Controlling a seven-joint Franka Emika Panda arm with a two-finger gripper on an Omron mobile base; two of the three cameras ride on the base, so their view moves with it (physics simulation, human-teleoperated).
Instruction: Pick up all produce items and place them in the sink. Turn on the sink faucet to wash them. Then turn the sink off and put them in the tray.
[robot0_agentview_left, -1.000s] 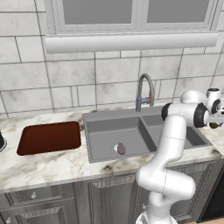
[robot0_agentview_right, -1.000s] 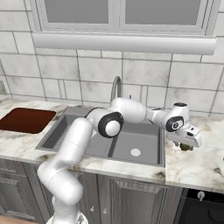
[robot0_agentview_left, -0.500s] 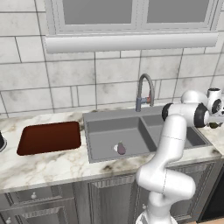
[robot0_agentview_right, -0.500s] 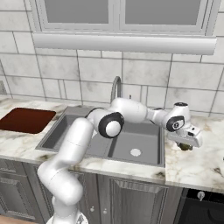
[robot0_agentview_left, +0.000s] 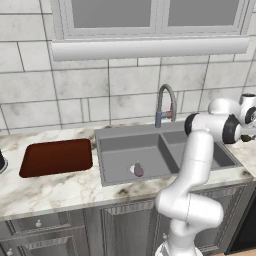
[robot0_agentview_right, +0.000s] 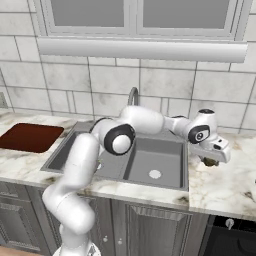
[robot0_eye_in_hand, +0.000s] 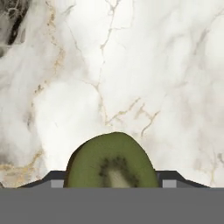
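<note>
My gripper (robot0_eye_in_hand: 112, 183) is low over the marble counter to the right of the sink (robot0_agentview_right: 125, 177). It is shut on the small olive-brown roundish produce item (robot0_eye_in_hand: 111, 162), whose cut green face with a pale core sits between the fingertips (robot0_eye_in_hand: 52, 178). In the right base view the same dark item (robot0_agentview_right: 210, 161) hangs under the hand (robot0_agentview_right: 212, 150), just above the counter. The purple eggplant (robot0_agentview_left: 138, 170) lies in the left basin of the sink (robot0_agentview_left: 102, 165). The gooseneck sink faucet (robot0_agentview_left: 166, 102) stands behind the basins, with no water showing. The reddish-brown tray (robot0_agentview_left: 57, 157) lies left of the sink.
The arm's links (robot0_agentview_right: 150, 120) stretch over the sink towards the right. Marble counter (robot0_agentview_right: 225, 185) runs right of the sink to its front edge. A tiled wall and a window sill (robot0_agentview_left: 150, 50) stand behind. A dark object (robot0_agentview_left: 1, 162) sits at the far left.
The jaws have come in onto the roundish item. The arm and hand have risen a little over the right counter.
</note>
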